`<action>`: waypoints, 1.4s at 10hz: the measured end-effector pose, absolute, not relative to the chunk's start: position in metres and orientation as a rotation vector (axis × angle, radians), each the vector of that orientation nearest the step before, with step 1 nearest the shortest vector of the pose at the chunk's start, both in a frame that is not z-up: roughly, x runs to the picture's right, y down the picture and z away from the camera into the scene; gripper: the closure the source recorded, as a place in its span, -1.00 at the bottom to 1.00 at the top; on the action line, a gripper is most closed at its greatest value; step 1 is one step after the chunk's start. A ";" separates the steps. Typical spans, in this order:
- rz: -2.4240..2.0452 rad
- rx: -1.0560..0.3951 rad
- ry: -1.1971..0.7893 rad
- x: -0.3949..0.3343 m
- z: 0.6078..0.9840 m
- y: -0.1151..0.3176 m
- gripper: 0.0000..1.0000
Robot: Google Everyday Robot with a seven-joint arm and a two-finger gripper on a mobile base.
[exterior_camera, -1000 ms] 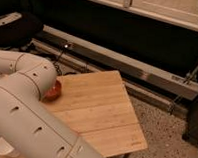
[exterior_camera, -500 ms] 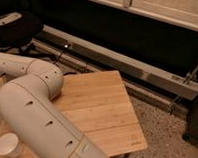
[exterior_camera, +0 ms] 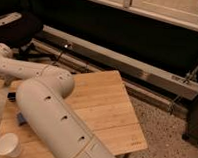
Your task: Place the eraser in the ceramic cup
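Note:
The ceramic cup (exterior_camera: 7,145), small, white and round, stands upright at the near left corner of the wooden table (exterior_camera: 108,111). A short black end, the eraser (exterior_camera: 11,95) as far as I can tell, peeks out on the table left of my arm; the rest is hidden. My white arm (exterior_camera: 50,116) fills the lower left, and its forearm (exterior_camera: 13,64) reaches back toward the left edge. The gripper is out of view.
A bit of a blue pad (exterior_camera: 21,119) shows beside the arm, between the eraser and the cup. Behind the table runs a long metal rail (exterior_camera: 143,71) under a dark counter. Speckled floor (exterior_camera: 169,137) lies to the right.
The arm has moved so its elbow now sits lower and nearer. The red-orange bowl is hidden behind the arm. The black end has come into sight.

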State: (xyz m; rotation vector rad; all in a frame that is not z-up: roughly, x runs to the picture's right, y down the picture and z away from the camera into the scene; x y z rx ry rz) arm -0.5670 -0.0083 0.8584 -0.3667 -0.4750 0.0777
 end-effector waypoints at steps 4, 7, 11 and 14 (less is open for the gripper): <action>-0.072 -0.362 -0.392 -0.537 0.843 0.003 -0.60; -0.180 -0.428 -0.374 -0.540 0.811 0.017 -0.60; -0.189 -0.524 -0.372 -0.547 0.817 0.040 -0.60; -0.176 -0.538 -0.311 -0.541 0.840 0.044 -0.60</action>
